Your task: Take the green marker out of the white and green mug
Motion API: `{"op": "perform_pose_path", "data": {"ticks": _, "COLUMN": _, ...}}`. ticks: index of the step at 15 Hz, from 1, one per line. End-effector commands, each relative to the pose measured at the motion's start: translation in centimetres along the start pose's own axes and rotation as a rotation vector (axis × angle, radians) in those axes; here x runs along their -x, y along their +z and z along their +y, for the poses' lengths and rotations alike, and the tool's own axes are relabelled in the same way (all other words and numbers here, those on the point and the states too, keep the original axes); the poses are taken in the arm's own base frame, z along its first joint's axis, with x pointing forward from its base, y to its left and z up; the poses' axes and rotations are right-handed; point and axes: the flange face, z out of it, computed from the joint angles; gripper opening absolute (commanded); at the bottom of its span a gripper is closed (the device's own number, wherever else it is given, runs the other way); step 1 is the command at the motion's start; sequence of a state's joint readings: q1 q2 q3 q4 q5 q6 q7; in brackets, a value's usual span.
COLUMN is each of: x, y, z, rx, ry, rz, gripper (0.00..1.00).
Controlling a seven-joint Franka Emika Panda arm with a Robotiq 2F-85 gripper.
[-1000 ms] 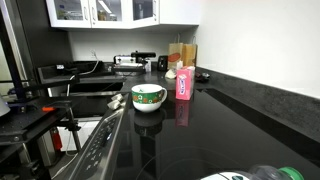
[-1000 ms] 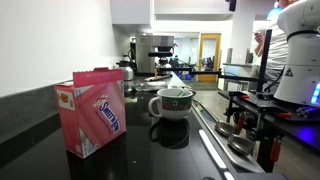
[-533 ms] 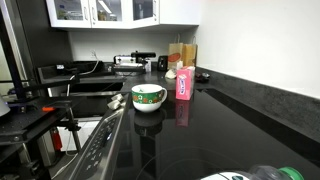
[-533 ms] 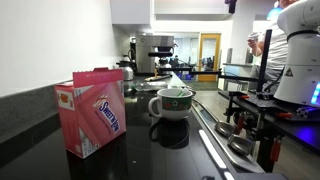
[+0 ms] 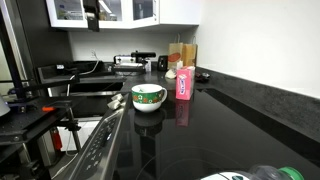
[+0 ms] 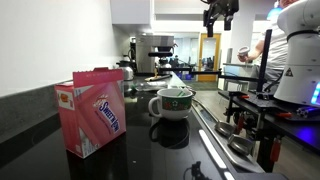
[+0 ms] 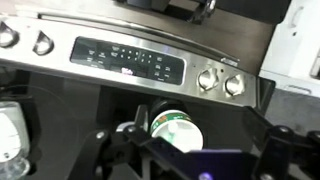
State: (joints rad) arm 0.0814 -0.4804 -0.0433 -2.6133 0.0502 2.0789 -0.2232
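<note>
The white and green mug stands upright on the black counter, also in an exterior view. In the wrist view the mug lies below me, seen from above. A pale object lies inside it, but I cannot make out the green marker clearly. My gripper hangs high above the mug at the bottom of the wrist view, and is also at the top edge of an exterior view. In the wrist view the gripper has its fingers spread wide either side of the mug, open and empty.
A pink carton stands on the counter beyond the mug, near the wall. A stove control panel with knobs runs along the counter's edge. Brown bags stand at the back. The robot base is beside the counter.
My gripper has come into view at the top of both exterior views, above the mug. The mug and carton have not moved.
</note>
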Motion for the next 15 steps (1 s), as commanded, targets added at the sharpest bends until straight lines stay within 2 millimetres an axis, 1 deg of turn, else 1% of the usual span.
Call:
{"op": "perform_pose_path", "data": {"ticks": 1, "x": -6.5, "y": 3.2, "z": 1.1, "rx": 0.046, "ry": 0.015, "rz": -0.057, "gripper": 1.0}}
{"op": "perform_pose_path", "data": {"ticks": 3, "x": -9.8, "y": 5.3, "z": 1.9, "rx": 0.075, "ry": 0.0, "rz": -0.061, "gripper": 1.0}}
{"op": "perform_pose_path", "data": {"ticks": 6, "x": -13.2, "y": 8.2, "z": 2.4, "rx": 0.071, "ry": -0.022, "rz": -0.068, "gripper": 1.0}}
{"op": "perform_pose_path", "data": {"ticks": 8, "x": -14.5, "y": 10.2, "z": 2.1, "rx": 0.067, "ry": -0.034, "rz": -0.094, "gripper": 0.99}}
{"op": "perform_pose_path", "data": {"ticks": 9, "x": -15.0, "y": 11.0, "z": 1.6, "rx": 0.061, "ry": -0.043, "rz": -0.109, "gripper": 0.94}}
{"op": "perform_pose_path", "data": {"ticks": 10, "x": -15.4, "y": 11.8, "z": 1.3, "rx": 0.06, "ry": -0.05, "rz": -0.121, "gripper": 0.92}}
{"op": "perform_pose_path", "data": {"ticks": 11, "x": -15.8, "y": 12.6, "z": 0.8, "rx": 0.066, "ry": -0.061, "rz": -0.13, "gripper": 0.85}}
{"op": "perform_pose_path", "data": {"ticks": 13, "x": -16.3, "y": 13.9, "z": -0.2, "rx": 0.075, "ry": -0.074, "rz": -0.153, "gripper": 0.84}}
{"op": "perform_pose_path", "data": {"ticks": 14, "x": -16.5, "y": 14.5, "z": -0.6, "rx": 0.077, "ry": -0.08, "rz": -0.163, "gripper": 0.78}}
{"op": "perform_pose_path", "data": {"ticks": 15, "x": -16.5, "y": 15.0, "z": -1.0, "rx": 0.087, "ry": -0.08, "rz": -0.174, "gripper": 0.82}}
